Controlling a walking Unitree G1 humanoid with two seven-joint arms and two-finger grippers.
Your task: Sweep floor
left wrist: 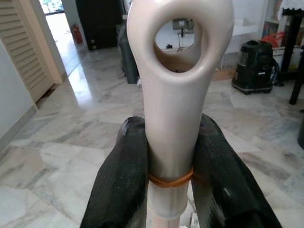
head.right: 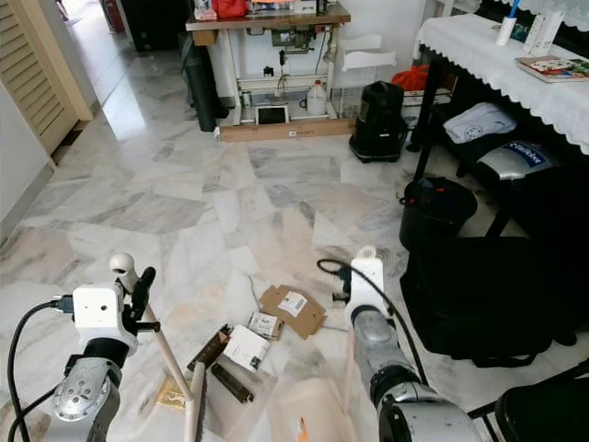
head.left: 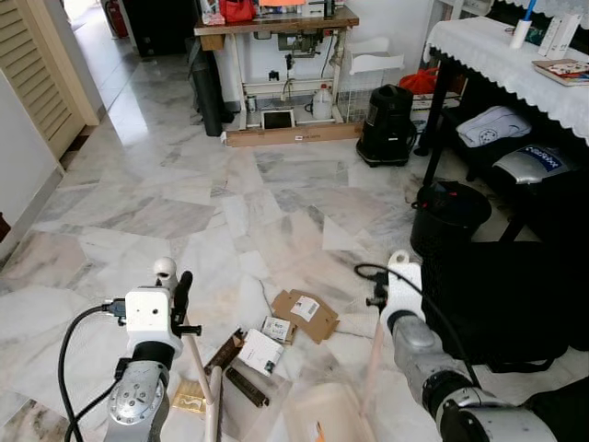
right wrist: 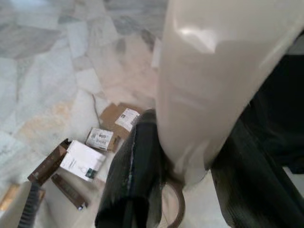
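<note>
Two claws are at work, each clamped on a cream handle. We see the left claw (left wrist: 164, 185) with both black fingers (left wrist: 118, 190) pressed against the broom handle (left wrist: 175, 95), just below its looped end with the hanging hole; a rubber band (left wrist: 171, 179) circles the handle between the fingers. From the head camera, the broom's stick (head.right: 170, 354) slants down and right from this claw toward the near floor. The right claw (right wrist: 185, 175) grips the broad cream dustpan handle (right wrist: 213, 71); the dustpan (head.left: 322, 410) rests on the marble floor (head.left: 184, 184) near centre. Litter lies on the floor between the arms: a flattened brown cardboard piece (head.left: 306, 313), a small labelled box (head.left: 277, 329) just beside it, a white box (head.left: 260, 352), and a dark strip (head.left: 247, 387). At right stand a black bin (head.left: 448, 214) and a desk with white cloth (head.left: 502, 55).
</note>
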